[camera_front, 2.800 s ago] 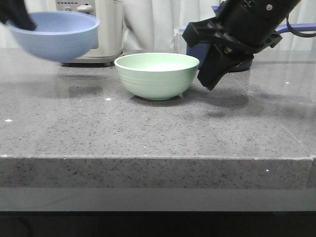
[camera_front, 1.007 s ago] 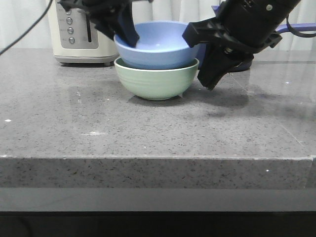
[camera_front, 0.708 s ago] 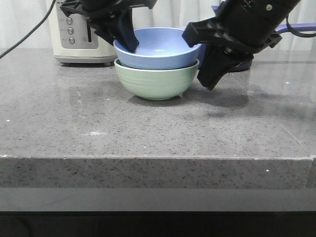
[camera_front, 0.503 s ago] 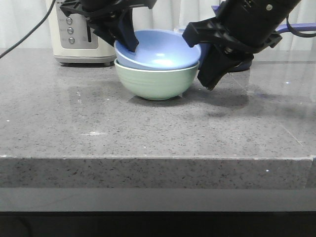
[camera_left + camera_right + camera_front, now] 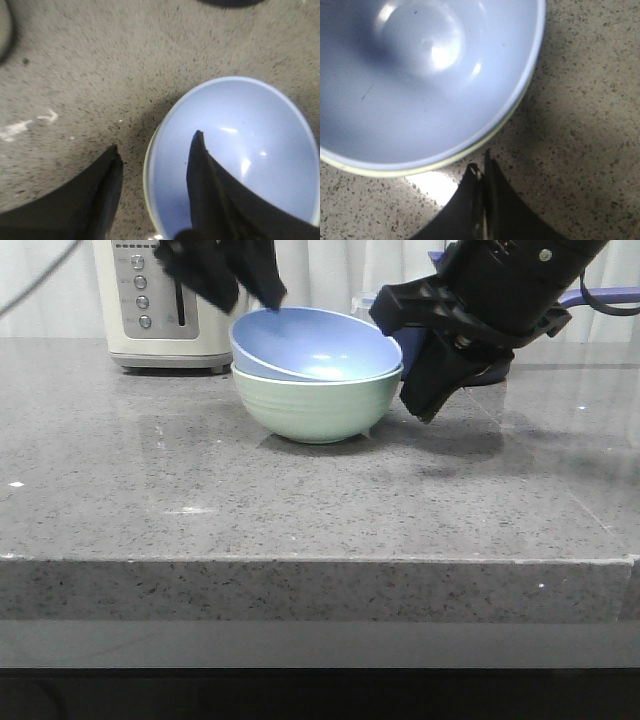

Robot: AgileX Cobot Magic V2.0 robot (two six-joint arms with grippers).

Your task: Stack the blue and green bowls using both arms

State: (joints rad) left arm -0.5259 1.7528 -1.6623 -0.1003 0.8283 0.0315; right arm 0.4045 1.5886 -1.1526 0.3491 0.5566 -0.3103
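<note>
The blue bowl point(image 5: 318, 343) lies tilted inside the green bowl point(image 5: 316, 407) at mid-table, its left rim raised. My left gripper point(image 5: 262, 295) hovers open just above that raised rim; in the left wrist view the gripper point(image 5: 156, 149) straddles the blue bowl point(image 5: 240, 150) rim without touching, a thin green bowl point(image 5: 146, 180) edge showing beneath. My right gripper point(image 5: 428, 412) hangs shut and empty beside the green bowl's right side. In the right wrist view the right gripper point(image 5: 481, 169) sits just outside the blue bowl point(image 5: 420, 75) and the green bowl point(image 5: 485, 142) rim.
A cream toaster point(image 5: 165, 305) stands at the back left on the grey stone counter point(image 5: 300, 510). A dark navy pot point(image 5: 410, 340) is partly hidden behind my right arm. The counter's front edge point(image 5: 320, 560) runs across the foreground.
My left gripper brought the blue bowl over from the left, set it into the green bowl, opened and rose off its rim. The blue bowl settled tilted. The right arm stayed still.
</note>
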